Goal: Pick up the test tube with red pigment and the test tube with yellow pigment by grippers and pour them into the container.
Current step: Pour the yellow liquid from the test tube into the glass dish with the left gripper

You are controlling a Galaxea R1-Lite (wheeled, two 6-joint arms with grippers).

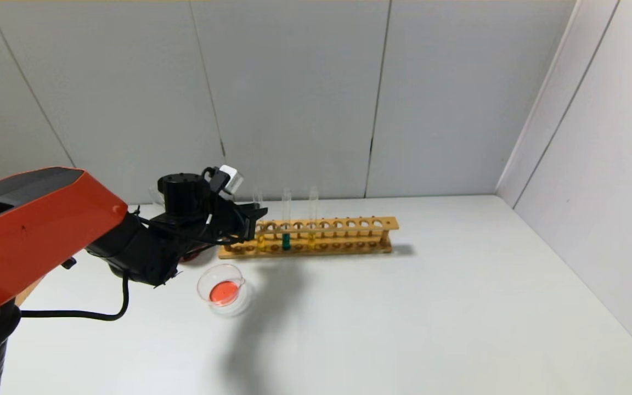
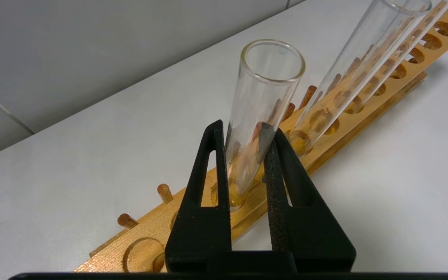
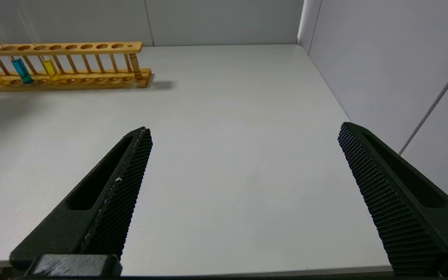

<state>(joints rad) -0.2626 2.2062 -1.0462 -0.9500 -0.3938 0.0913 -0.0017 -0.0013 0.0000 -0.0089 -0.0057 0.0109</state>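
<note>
My left gripper (image 1: 257, 218) is at the left end of the wooden rack (image 1: 349, 225). In the left wrist view the left gripper (image 2: 245, 130) is shut on the test tube with yellow pigment (image 2: 265, 97), both fingers against the glass. The tube (image 1: 261, 240) stands upright in its rack hole. The container (image 1: 206, 281) sits on the table in front of the rack and holds red liquid. The test tube with red pigment is out of view. My right gripper (image 3: 243, 130) is open and empty over bare table, far from the rack (image 3: 72, 46).
A green-liquid tube (image 1: 286, 239) and another yellow tube (image 1: 311, 238) stand in the rack to the right of the gripped one. Part of a dark red cup (image 1: 191, 255) shows behind my left arm. Walls close the back and right.
</note>
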